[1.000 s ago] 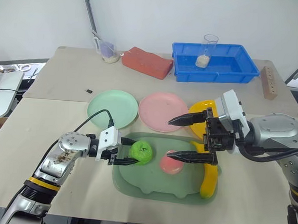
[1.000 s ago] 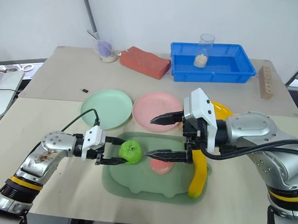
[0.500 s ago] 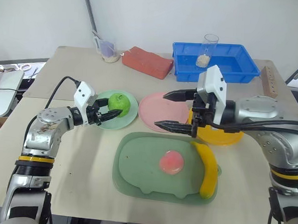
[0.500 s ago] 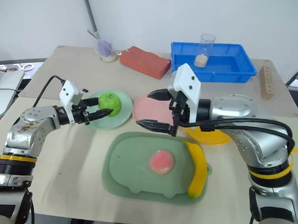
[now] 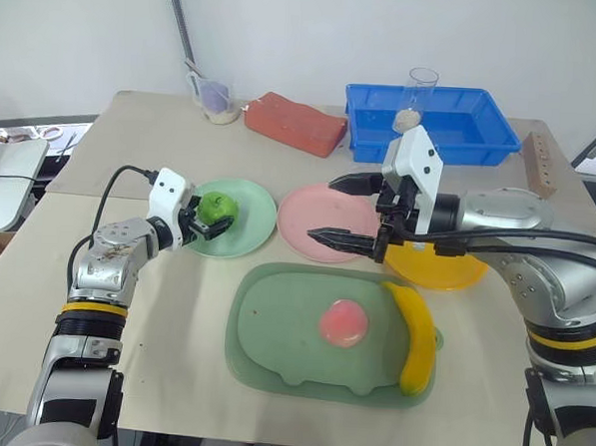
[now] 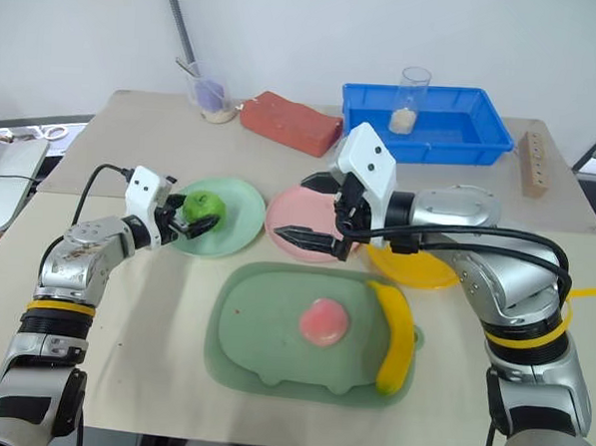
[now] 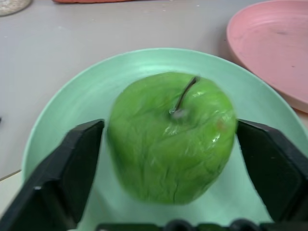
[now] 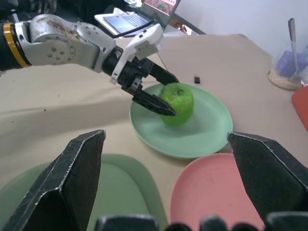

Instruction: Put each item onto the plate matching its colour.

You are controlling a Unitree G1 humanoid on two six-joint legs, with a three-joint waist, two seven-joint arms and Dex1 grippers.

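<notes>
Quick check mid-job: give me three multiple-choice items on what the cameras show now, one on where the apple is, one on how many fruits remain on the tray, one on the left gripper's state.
1. Where is the apple?
A. green plate
B. pink plate
C. tray

2. How many fruits lie on the tray?
A. none
B. one
C. two

3. The left gripper is:
A. shut on the apple
B. open around the apple
C. over the bin

Answers:
1 A, the apple rests on the green plate.
2 C, the peach and banana are there.
3 B, the left wrist view shows gaps between both fingers and the apple.
</notes>
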